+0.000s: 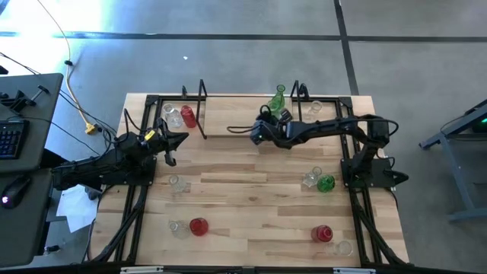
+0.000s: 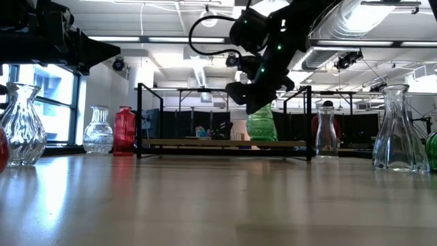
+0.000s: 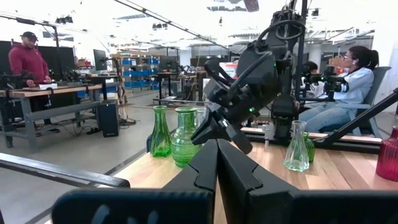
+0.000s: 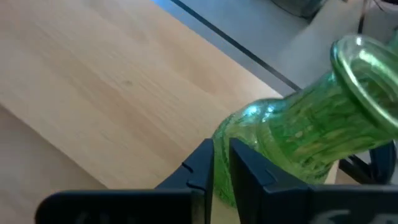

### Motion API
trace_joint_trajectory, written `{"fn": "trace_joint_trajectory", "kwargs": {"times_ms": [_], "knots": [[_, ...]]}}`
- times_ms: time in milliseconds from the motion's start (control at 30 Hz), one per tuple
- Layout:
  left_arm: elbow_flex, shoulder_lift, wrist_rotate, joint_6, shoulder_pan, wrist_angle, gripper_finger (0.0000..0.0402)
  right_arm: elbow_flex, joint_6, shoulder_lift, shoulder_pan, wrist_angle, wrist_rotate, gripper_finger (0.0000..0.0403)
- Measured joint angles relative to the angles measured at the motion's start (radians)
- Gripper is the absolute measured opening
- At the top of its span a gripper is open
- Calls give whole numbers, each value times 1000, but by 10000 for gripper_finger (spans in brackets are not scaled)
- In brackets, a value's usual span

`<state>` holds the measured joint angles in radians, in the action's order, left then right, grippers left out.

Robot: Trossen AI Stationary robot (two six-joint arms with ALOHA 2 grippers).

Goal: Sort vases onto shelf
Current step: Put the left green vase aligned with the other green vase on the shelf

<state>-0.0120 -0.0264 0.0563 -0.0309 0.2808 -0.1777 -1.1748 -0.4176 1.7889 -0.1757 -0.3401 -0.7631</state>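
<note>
- Light-wood surface (image 1: 251,198) in an open workshop, people seated at benches behind; vases scattered about.
- Right gripper (image 4: 221,163): jaws nearly closed beside the green vase (image 4: 311,140) on the shelf (image 1: 228,122), not gripping it.
- Left gripper (image 3: 216,163): jaws closed, empty.

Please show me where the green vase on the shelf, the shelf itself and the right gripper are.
green vase (image 1: 278,100): high view, on its body.
shelf (image 1: 228,114): high view, on a bare part of the board.
right gripper (image 1: 256,134): high view, midway between its fingertips.

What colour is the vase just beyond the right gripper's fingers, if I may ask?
Green vase, ribbed glass, clearest in the right wrist view.
</note>
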Motion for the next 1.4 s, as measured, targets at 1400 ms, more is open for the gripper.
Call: {"fn": "trace_joint_trajectory", "kwargs": {"times_ms": [1400], "knots": [[0, 0, 0, 1, 0, -1, 3, -15, 37, -10, -21, -9, 62, 30]]}}
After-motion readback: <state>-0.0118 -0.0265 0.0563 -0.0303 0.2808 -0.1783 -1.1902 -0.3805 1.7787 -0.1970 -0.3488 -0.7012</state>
